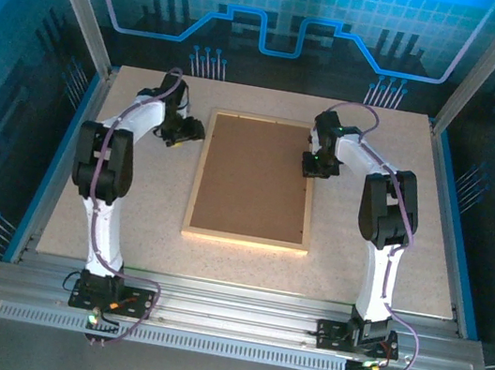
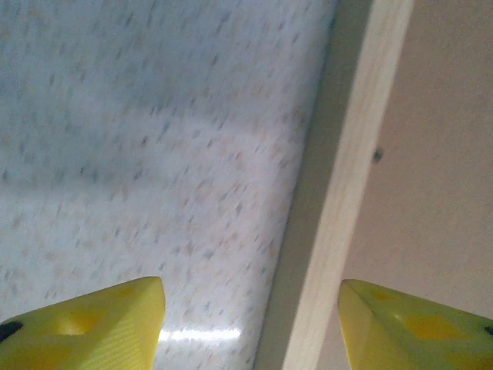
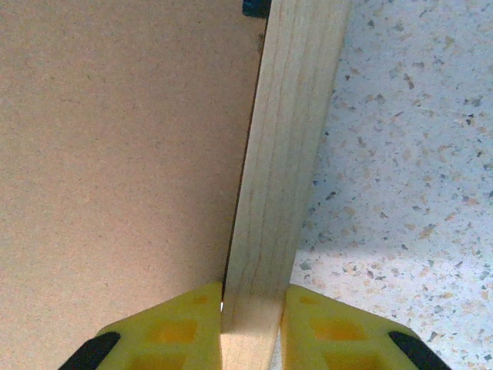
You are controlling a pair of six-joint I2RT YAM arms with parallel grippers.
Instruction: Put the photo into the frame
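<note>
The light wood frame (image 1: 198, 172) lies flat mid-table with a brown backing board (image 1: 256, 177) inside it. The photo is hidden. My right gripper (image 1: 313, 166) is at the frame's right rail near the far end. In the right wrist view it (image 3: 253, 308) is shut on that rail (image 3: 289, 139), one yellow finger on the board side and one on the table side. My left gripper (image 1: 190, 133) is at the left rail near the far corner. In the left wrist view it (image 2: 250, 308) stands open astride the rail (image 2: 358, 154), and neither finger touches it.
The speckled tabletop (image 1: 127, 222) runs all round the frame. Raised aluminium rails and a blue border (image 1: 73, 146) edge the table on the left, right and near sides. The left wrist view is blurred.
</note>
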